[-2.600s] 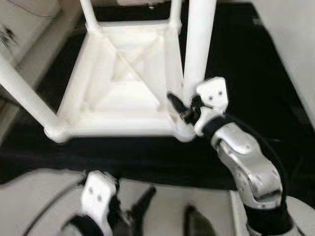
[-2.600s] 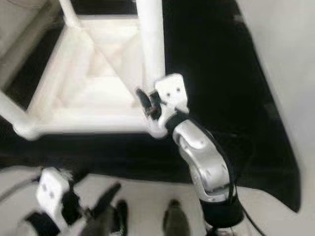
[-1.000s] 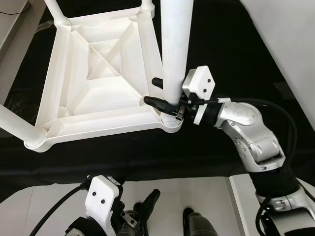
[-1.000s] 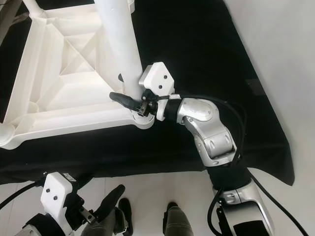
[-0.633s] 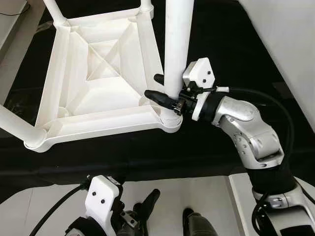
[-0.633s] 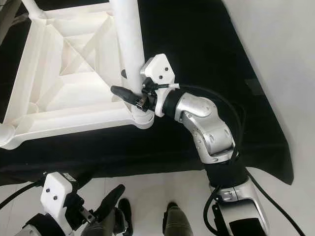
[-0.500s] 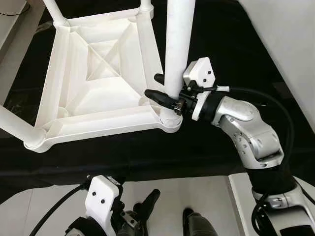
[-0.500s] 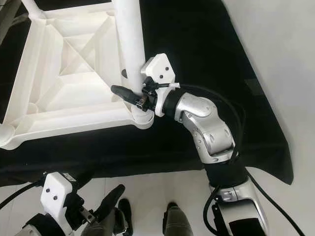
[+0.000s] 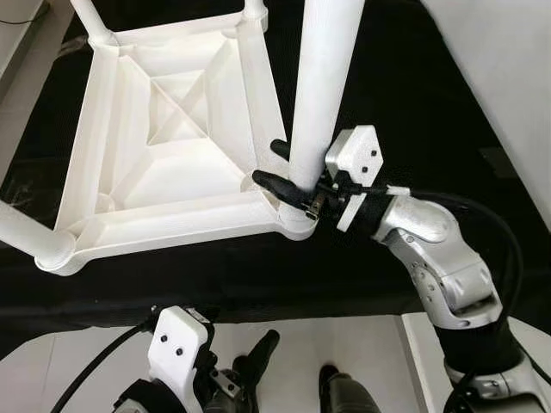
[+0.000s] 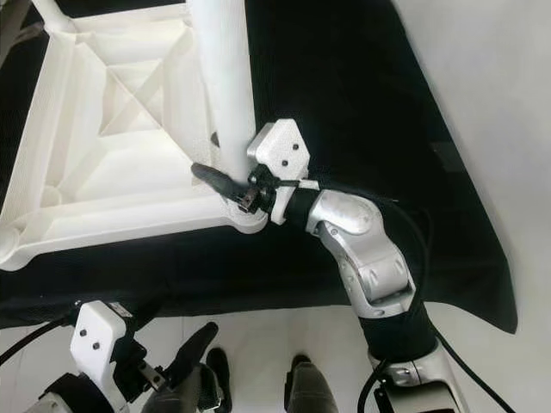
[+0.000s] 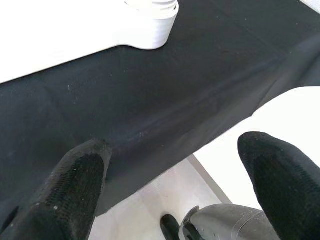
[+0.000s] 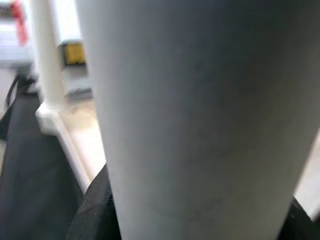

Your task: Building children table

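A white plastic children's table (image 9: 172,176) lies upside down on a black cloth (image 9: 396,77), its ribbed underside facing up. A thick white leg (image 9: 320,86) rises from its near right corner socket (image 9: 297,222), leaning slightly right at the top. My right gripper (image 9: 269,162) is shut on this leg just above the socket, one black finger on each side. In the right wrist view the leg (image 12: 190,115) is pressed close, with a black finger (image 12: 95,210) beside it. My left gripper (image 11: 175,165) hangs open and low over the cloth's near edge.
Other legs stand at the near left corner (image 9: 21,231), the far left corner (image 9: 89,17) and the far right corner (image 9: 254,9). Pale floor (image 9: 508,77) lies to the right of the cloth and at the near side, where my feet (image 9: 340,391) stand.
The right gripper has kept its hold on the leg and risen slightly. The leg's top now leans more to the right, and the tabletop has turned a little.
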Robot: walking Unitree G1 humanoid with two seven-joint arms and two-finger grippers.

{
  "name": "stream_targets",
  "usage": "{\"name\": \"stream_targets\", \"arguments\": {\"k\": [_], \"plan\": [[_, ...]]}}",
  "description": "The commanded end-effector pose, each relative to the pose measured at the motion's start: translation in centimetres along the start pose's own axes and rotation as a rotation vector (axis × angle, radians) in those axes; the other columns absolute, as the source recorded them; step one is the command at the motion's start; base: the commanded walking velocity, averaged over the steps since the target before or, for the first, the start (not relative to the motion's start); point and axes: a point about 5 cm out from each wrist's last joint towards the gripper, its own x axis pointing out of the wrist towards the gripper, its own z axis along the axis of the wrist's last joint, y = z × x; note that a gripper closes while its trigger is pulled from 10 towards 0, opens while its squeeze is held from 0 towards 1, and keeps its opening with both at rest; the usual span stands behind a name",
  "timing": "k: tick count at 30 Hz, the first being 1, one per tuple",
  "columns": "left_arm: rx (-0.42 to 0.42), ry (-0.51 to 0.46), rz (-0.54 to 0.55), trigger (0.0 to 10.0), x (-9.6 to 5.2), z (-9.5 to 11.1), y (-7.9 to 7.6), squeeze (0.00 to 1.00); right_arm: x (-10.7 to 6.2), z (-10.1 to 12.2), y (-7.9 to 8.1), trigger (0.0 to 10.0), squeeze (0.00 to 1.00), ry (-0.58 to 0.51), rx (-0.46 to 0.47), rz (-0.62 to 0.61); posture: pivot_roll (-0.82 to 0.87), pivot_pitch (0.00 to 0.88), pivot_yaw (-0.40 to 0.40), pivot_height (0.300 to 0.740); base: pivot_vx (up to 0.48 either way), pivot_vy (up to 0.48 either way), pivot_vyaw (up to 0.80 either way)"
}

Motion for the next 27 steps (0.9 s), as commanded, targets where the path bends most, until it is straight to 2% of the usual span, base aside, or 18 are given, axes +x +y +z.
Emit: {"name": "stream_targets", "arguments": {"k": [1, 9, 14, 16, 17, 19, 27], "plan": [[-0.005, 0.021, -0.003, 10.0, -0.4, -0.2, -0.2, 0.00, 0.0, -3.9, 1.9, 10.0, 0.00, 0.173, 0.091, 0.093, -0.04, 0.364, 0.061, 0.740, 0.000, 0.000, 0.00], [-0.006, 0.018, 0.000, 10.0, -0.3, -0.2, -0.2, 0.00, -0.1, -3.3, 1.6, 10.0, 0.00, 0.175, 0.066, 0.172, -0.04, 0.367, 0.051, 0.740, 0.000, 0.000, 0.00], [-0.007, 0.015, 0.001, 10.0, -0.3, -0.1, -0.3, 0.00, -0.1, -3.4, 1.7, 10.0, 0.00, 0.197, 0.108, 0.248, -0.04, 0.367, 0.048, 0.740, 0.000, 0.000, 0.00], [-0.008, 0.013, 0.002, 10.0, -0.2, -0.1, -0.3, 0.00, 0.3, -3.8, 0.8, 10.0, 0.00, 0.218, 0.213, 0.171, -0.04, 0.367, 0.042, 0.740, 0.000, 0.000, 0.00], [-0.008, 0.013, 0.002, 10.0, -0.2, -0.1, -0.3, 0.00, 0.3, -3.8, 0.8, 10.0, 0.00, 0.218, 0.213, 0.171, -0.04, 0.367, 0.042, 0.740, 0.000, 0.000, 0.00], [-0.008, 0.010, 0.005, 10.0, -0.2, -0.1, -0.3, 0.00, 0.7, -5.0, -0.9, 10.0, 0.00, 0.263, 0.374, -0.019, -0.04, 0.369, 0.040, 0.740, 0.000, 0.000, 0.00], [-0.010, 0.009, 0.008, 10.0, -0.2, -0.1, -0.3, 0.00, 0.6, -6.3, -0.6, 10.0, 0.00, 0.295, 0.482, -0.157, -0.04, 0.371, 0.042, 0.740, 0.000, 0.000, 0.00]]}}
